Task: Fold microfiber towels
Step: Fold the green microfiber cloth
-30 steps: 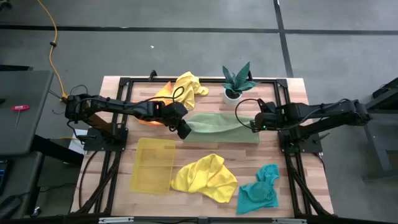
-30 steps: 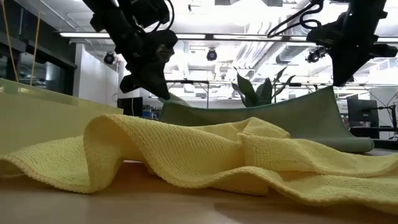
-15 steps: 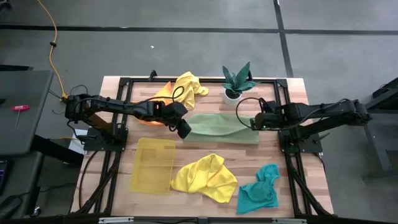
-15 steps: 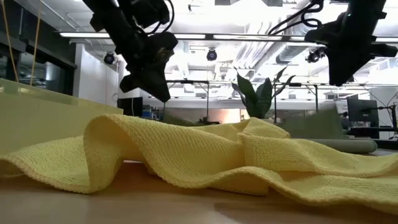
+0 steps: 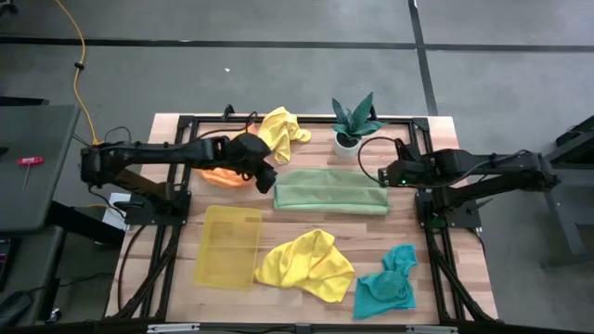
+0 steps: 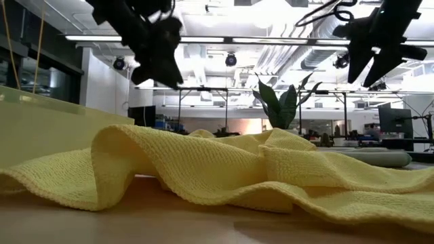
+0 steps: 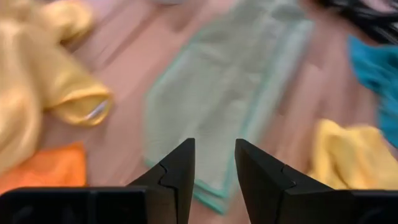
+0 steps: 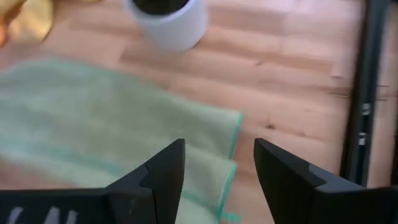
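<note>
The olive-green towel lies flat as a long folded band between the two grippers, its layered edges nearly flush at the right gripper's end. Both the left gripper (just off the band's other end) and the right hang released and empty. I'd say the next fold wants both short-end corners pinched evenly, so the layers don't skew.
</note>
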You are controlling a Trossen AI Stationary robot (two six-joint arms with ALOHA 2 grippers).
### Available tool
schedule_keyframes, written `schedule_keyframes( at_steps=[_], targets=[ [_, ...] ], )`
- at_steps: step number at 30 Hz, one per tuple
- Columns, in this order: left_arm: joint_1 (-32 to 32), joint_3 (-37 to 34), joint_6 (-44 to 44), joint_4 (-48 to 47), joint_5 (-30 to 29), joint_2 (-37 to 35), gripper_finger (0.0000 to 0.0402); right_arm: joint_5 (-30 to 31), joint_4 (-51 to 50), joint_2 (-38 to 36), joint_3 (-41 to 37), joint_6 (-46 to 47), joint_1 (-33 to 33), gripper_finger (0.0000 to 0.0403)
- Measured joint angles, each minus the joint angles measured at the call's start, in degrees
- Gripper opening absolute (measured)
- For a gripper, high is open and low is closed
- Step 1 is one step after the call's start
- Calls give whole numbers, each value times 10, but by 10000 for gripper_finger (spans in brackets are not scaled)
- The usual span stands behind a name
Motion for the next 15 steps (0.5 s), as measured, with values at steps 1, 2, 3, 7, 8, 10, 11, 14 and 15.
schedule_keyframes(
  at_steps=[1, 2, 3, 7, 8, 10, 11, 14, 15],
  targets=[
    [-4, 0, 20, 0, 15, -7, 106, -17, 0, -5, 0, -17, 0, 185],
    [-10, 0, 42, 1, 32, -11, 106, -29, 0, -10, 0, -31, 0, 185],
    [-16, 0, 60, 4, 48, -12, 106, -37, 0, -13, 0, -41, 0, 186],
    [-39, 0, 91, 5, 107, 9, 106, -40, 1, -19, 0, -58, 0, 186],
    [-45, 0, 87, 3, 111, 20, 106, -39, 0, -19, 0, -59, 0, 186],
    [-52, 0, 60, 0, 100, 48, 106, -37, 0, -18, 0, -60, 0, 186],
    [-55, 0, 39, 3, 86, 64, 105, -35, 1, -17, 0, -59, 0, 186],
    [-59, 0, -17, 3, 68, 121, 94, -27, 2, -17, 0, -59, 0, 186],
    [-60, 0, -28, 4, 72, 138, 87, -26, 2, -17, 0, -59, 0, 186]
  ],
)
